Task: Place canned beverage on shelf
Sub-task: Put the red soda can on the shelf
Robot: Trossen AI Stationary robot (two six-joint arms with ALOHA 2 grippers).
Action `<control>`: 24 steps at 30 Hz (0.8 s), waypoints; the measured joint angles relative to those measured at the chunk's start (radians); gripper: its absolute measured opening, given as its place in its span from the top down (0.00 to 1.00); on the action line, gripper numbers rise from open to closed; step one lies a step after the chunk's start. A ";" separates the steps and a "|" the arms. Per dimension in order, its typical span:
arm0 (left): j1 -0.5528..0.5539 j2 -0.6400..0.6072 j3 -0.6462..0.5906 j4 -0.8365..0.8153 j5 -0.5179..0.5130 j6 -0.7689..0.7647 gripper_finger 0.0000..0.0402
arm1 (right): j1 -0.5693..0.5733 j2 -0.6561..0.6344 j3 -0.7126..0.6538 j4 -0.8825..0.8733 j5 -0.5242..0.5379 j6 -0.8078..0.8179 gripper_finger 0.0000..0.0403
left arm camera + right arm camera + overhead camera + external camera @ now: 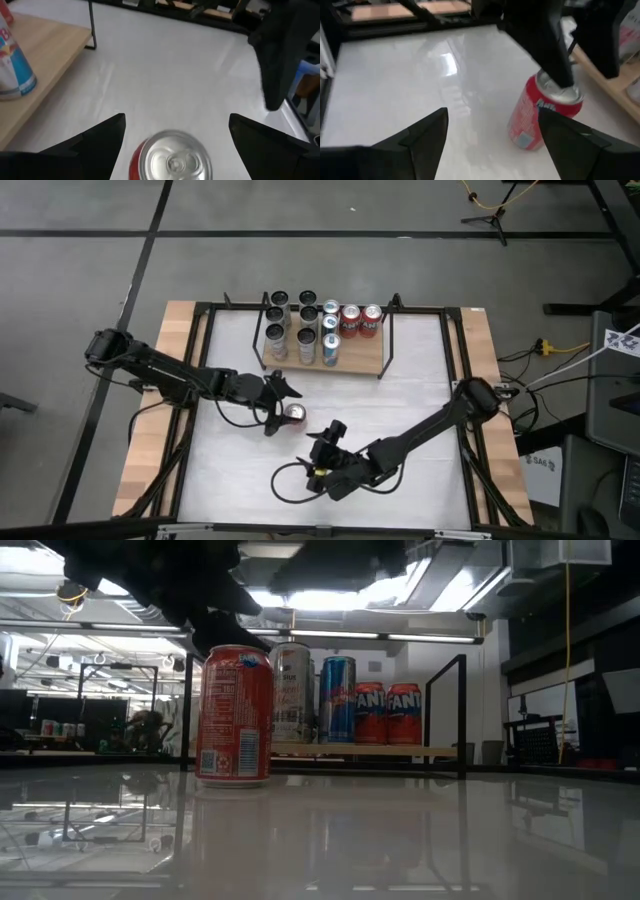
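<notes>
Left gripper [283, 406] hung above the red can [294, 413] with its fingers [95, 142] spread wide to either side of the silver top, not touching it; I saw the can upright on the white table [420, 395], just in front of the shelf [365, 364]. Right gripper [327, 442] moved nearby, fingers apart, holding nothing; other cans [350, 321] stood on the shelf.
</notes>
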 joint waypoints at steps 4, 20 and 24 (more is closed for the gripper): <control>0.002 0.000 0.000 -0.044 0.000 0.000 0.13 | -0.007 0.043 0.000 0.044 -0.024 0.010 0.25; 0.002 0.000 0.000 -0.083 0.029 -0.055 0.13 | -0.085 0.141 0.000 0.120 -0.084 0.003 0.25; 0.002 0.000 0.000 -0.113 0.030 -0.069 0.13 | -0.090 0.141 0.000 0.117 -0.057 0.003 0.25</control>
